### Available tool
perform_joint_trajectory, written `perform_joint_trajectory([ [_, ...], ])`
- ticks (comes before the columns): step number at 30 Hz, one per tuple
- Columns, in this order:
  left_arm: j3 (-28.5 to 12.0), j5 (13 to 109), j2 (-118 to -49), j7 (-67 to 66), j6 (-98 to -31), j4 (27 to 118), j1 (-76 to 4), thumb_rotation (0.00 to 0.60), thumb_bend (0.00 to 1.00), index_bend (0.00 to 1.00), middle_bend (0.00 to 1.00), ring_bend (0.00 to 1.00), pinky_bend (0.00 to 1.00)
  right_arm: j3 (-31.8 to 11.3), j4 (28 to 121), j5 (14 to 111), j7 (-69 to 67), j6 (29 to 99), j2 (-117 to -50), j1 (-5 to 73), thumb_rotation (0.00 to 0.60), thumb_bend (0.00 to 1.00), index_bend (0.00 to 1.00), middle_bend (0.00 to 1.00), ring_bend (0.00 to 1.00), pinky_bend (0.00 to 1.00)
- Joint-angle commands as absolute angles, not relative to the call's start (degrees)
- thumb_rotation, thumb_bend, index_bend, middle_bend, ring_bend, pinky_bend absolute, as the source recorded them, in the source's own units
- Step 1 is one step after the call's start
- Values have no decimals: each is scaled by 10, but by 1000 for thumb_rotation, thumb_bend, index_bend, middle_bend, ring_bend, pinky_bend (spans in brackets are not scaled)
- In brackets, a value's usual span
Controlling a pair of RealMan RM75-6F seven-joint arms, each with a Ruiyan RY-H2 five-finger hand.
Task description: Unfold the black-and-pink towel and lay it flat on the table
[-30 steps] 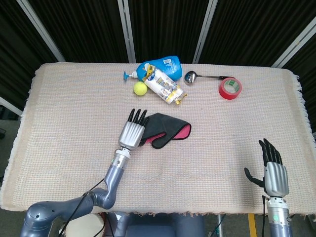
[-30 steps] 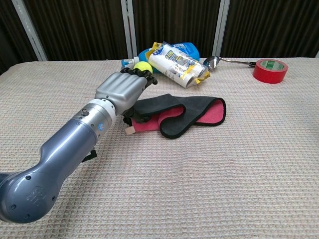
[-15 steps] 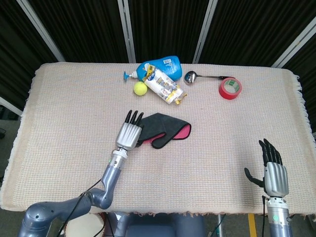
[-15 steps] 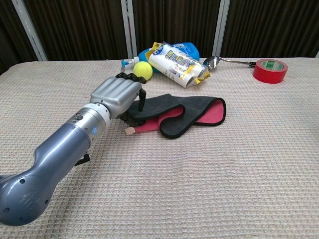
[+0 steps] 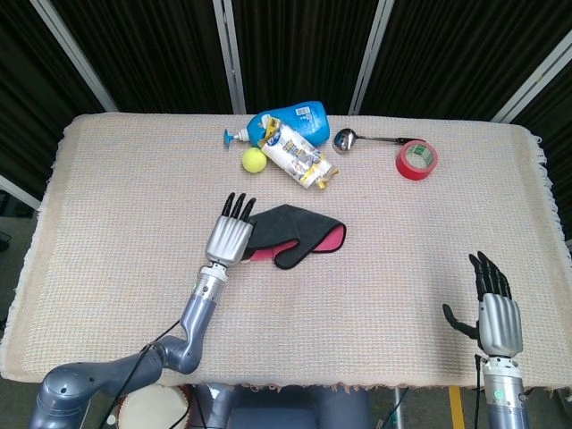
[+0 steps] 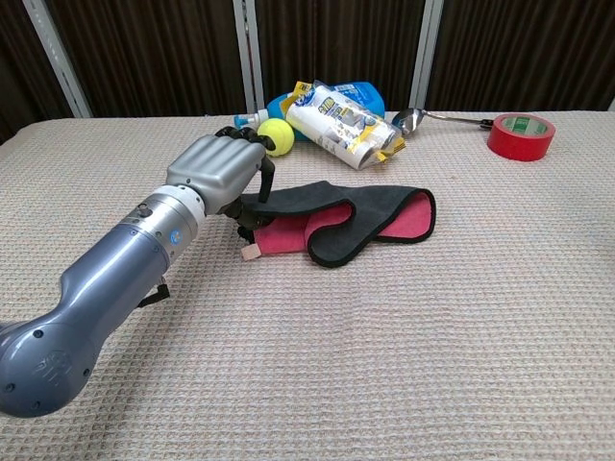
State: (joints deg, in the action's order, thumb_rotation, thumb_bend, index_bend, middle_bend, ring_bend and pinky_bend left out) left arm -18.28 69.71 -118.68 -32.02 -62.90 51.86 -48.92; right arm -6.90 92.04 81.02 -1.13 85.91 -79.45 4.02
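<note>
A table (image 5: 116, 223) covered in a beige woven cloth (image 5: 429, 241) with fringed edges fills the scene. Behind it hang dark ribbed curtains (image 5: 295, 54) crossed by pale metal bars (image 5: 228, 54). Grey floor possibly shows at the left edge.

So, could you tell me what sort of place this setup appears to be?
Probably a robot lab test bench: a table under a beige woven cloth, black curtains on metal framing behind, and unrelated props like a red tape roll and yellow tennis ball.

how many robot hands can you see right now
2. The left hand sits mid-table at the left edge of the folded towel; the right hand is over the table's near right corner, holding nothing.
</note>
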Motion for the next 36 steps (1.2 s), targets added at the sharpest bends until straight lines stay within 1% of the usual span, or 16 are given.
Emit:
perform_joint_trajectory([
  [1, -181, 696, -1182, -322, -627, 522, -489, 600, 396, 587, 108, 0, 14, -68, 920, 811, -10, 860, -795, 40, 600, 312, 0, 0, 0, 90],
  [6, -177, 696, -1174, -322, -626, 533, -486, 600, 444, 622, 116, 0, 14, -68, 921, 811, -10, 861, -795, 39, 600, 311, 0, 0, 0, 89],
  [12, -182, 703, -1150, -322, -636, 566, -488, 600, 448, 630, 117, 0, 14, -68, 922, 812, -11, 859, -795, 40, 600, 311, 0, 0, 0, 90],
  [14, -191, 714, -1129, -327, -641, 591, -498, 600, 448, 629, 117, 0, 14, -65, 923, 815, -10, 857, -795, 41, 600, 311, 0, 0, 0, 89],
  [25, -210, 716, -1062, -372, -618, 672, -531, 600, 448, 625, 118, 0, 14, -57, 930, 825, 0, 855, -796, 41, 600, 312, 0, 0, 0, 89],
  [29, -230, 710, -1035, -382, -600, 711, -553, 600, 447, 624, 118, 0, 14, -56, 935, 825, 3, 853, -797, 42, 600, 312, 0, 0, 0, 90],
  [30, -242, 706, -1023, -382, -592, 732, -564, 600, 447, 626, 118, 0, 14, -56, 936, 825, 4, 853, -797, 43, 600, 312, 0, 0, 0, 90],
  [32, -259, 683, -1005, -391, -573, 764, -576, 600, 450, 632, 123, 0, 14, -58, 939, 823, 4, 851, -797, 43, 600, 311, 0, 0, 0, 90],
  [36, -280, 640, -987, -417, -561, 799, -591, 600, 457, 635, 131, 0, 14, -59, 942, 819, 4, 847, -796, 45, 600, 311, 0, 0, 0, 89],
])
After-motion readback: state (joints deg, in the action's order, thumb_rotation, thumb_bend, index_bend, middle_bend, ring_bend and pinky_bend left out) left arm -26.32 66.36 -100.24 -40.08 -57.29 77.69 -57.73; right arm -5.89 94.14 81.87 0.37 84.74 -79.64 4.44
